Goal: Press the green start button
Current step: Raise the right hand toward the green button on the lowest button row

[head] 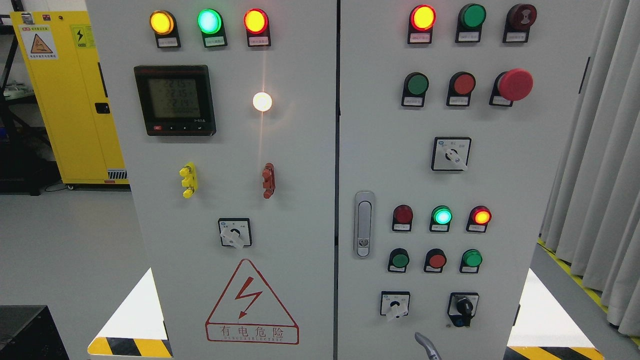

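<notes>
At far left, behind the panel, a yellow safety cabinet (65, 100). Next, on the grey left door (300, 200): amber, green and red pilot lamps along the top, a digital meter (175, 100), a glowing white lamp (262, 101), a rotary selector, a red lightning warning triangle (251, 302). No push button for the task on this side.

Past the centre seam, on the right door (500, 190): a latch handle (364, 224), then three candidates for the green start button: lower green button (400, 260), upper green button (417, 85), right green button (471, 258). Labels too small to read, so impossible to say which is the start.

Just below the lower row, at the bottom edge right of the middle, only a grey curved tip of the right hand (426, 346), apart from every button. Open or clenched: cannot tell. Left hand out of view.

Advice for the press, as judgement only:
- Confirm the right label first.
- Approach square to the panel and push at the cap's centre.
- Steer clear of the red button (437, 260) between the two lower greens.
- Stay well away from the emergency stop (515, 84).

At far right, grey curtains (600, 175).
</notes>
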`<move>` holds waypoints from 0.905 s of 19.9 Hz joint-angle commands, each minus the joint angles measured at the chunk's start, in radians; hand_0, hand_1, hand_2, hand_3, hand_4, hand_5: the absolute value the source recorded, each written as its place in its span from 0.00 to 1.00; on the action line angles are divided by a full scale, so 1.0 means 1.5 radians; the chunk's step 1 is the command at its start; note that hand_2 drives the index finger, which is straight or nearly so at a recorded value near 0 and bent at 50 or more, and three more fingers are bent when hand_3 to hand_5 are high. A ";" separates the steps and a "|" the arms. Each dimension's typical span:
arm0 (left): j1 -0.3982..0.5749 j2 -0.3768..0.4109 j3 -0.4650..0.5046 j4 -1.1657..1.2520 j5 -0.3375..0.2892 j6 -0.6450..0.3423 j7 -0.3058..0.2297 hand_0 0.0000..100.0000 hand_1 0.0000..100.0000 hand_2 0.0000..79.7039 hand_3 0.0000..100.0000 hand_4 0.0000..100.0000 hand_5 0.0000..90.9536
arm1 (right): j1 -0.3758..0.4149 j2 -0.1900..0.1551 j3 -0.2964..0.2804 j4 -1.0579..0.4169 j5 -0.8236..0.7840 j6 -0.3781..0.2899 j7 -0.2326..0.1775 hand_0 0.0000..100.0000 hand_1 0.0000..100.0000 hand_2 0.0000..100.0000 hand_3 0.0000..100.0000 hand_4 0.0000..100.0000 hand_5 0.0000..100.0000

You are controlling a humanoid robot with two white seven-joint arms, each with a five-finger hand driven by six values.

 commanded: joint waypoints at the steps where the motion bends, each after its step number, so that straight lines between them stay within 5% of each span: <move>1: 0.000 0.001 0.000 0.000 0.000 0.000 0.003 0.12 0.56 0.00 0.00 0.00 0.00 | -0.048 -0.004 -0.050 -0.004 0.114 0.007 0.003 0.52 0.93 0.00 0.99 1.00 1.00; 8: 0.000 0.000 0.000 0.000 0.000 0.000 0.003 0.12 0.56 0.00 0.00 0.00 0.00 | -0.106 -0.004 -0.050 -0.004 0.187 0.032 0.034 0.48 0.95 0.00 1.00 1.00 1.00; 18: 0.000 0.000 0.000 0.000 0.000 0.000 0.003 0.12 0.56 0.00 0.00 0.00 0.00 | -0.158 -0.012 -0.046 -0.001 0.244 0.051 0.052 0.58 0.97 0.00 1.00 1.00 1.00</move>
